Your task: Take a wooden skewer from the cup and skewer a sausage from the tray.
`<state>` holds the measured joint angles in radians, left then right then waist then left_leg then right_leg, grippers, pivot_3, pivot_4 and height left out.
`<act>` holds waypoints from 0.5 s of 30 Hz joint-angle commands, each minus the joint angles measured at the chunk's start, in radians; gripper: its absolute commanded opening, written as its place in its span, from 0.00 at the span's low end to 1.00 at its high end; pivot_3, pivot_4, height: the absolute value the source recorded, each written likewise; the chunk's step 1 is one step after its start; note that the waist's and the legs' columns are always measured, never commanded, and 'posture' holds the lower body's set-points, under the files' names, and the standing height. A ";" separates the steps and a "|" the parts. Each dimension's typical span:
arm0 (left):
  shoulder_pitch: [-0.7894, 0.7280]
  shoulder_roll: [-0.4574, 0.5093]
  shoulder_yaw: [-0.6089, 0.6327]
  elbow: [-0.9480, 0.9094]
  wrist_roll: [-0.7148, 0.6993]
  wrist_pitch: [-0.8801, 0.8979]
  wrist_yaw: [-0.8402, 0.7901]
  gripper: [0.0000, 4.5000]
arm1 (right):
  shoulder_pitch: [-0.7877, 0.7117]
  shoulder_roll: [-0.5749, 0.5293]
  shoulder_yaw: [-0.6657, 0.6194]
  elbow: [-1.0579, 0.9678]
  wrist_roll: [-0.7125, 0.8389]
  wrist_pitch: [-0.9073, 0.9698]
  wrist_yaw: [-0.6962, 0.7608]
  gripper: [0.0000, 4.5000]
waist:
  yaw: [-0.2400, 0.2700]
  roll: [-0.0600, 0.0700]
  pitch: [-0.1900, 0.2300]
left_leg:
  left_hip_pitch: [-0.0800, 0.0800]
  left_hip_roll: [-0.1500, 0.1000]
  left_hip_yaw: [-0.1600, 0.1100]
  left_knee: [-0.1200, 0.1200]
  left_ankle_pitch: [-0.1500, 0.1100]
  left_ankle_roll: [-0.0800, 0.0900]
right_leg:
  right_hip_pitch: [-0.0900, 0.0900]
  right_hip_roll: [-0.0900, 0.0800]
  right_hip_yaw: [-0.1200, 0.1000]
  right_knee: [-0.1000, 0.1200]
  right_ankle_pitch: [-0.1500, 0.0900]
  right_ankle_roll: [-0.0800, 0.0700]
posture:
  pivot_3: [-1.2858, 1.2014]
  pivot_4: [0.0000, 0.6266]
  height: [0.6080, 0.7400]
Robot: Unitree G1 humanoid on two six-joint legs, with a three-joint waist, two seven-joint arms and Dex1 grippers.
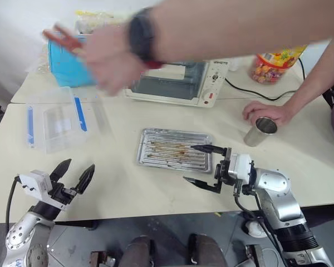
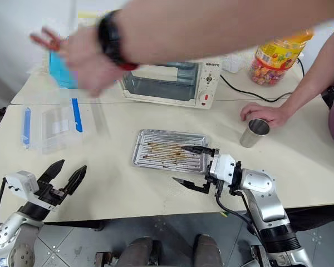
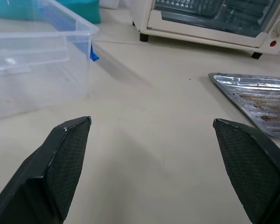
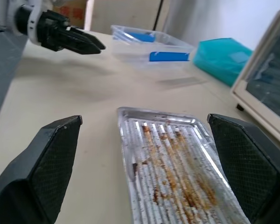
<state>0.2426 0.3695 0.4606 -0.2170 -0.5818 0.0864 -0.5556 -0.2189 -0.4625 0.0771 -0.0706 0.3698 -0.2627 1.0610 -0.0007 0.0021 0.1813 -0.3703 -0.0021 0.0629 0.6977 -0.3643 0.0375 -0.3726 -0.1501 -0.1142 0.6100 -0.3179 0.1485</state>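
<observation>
The shallow silver ridged metal tray point(image 1: 174, 149), grease-stained and holding no visible sausage, lies mid-worktop point(image 1: 128, 194). The right gripper point(image 1: 205, 166) hovers at its near edge, jaws wide and empty; the left gripper point(image 1: 73, 173) waits wide apart, well away. A person's hand point(image 1: 265, 113) steadies the small shiny steel cup point(image 1: 260, 132), seemingly preparing it.

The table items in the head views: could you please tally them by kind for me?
Steel cup: 1
Metal tray: 1
Toaster oven: 1
Clear plastic box: 1
Candy jar: 1
Teal container: 1
Clear bag: 1
Total: at least 7
</observation>
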 commanded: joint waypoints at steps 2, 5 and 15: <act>-0.021 0.006 0.006 0.015 0.020 -0.029 -0.002 0.98 | -0.014 0.019 -0.061 0.018 0.010 -0.041 -0.057 1.00 | 0.000 0.000 0.000 | 0.000 0.000 0.000 0.000 0.000 0.000 | 0.000 0.000 0.000 0.000 0.000 0.000 | 0.52 0.24 1.00; -0.038 0.006 0.003 0.026 0.025 -0.034 -0.004 0.98 | -0.015 0.026 -0.070 0.022 0.021 -0.035 -0.071 1.00 | -0.001 0.000 0.000 | 0.000 0.000 0.000 0.000 0.000 0.000 | 0.000 0.000 0.000 0.000 0.000 0.000 | 0.52 0.24 1.00; -0.059 -0.002 -0.003 0.040 0.016 -0.025 -0.008 0.98 | -0.021 0.037 -0.066 0.018 0.025 -0.026 -0.092 1.00 | -0.001 0.000 0.000 | 0.000 0.000 0.000 0.000 0.000 0.000 | 0.000 0.000 0.000 0.001 0.000 0.000 | 0.52 0.24 1.00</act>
<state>0.1847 0.3687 0.4525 -0.1748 -0.5609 0.0736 -0.5616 -0.2277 -0.4260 0.0295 -0.0318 0.3817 -0.2822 0.9756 -0.0013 0.0021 0.1813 -0.3703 -0.0022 0.0630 0.6977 -0.3643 0.0375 -0.3729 -0.1501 -0.1144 0.6104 -0.3179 0.1485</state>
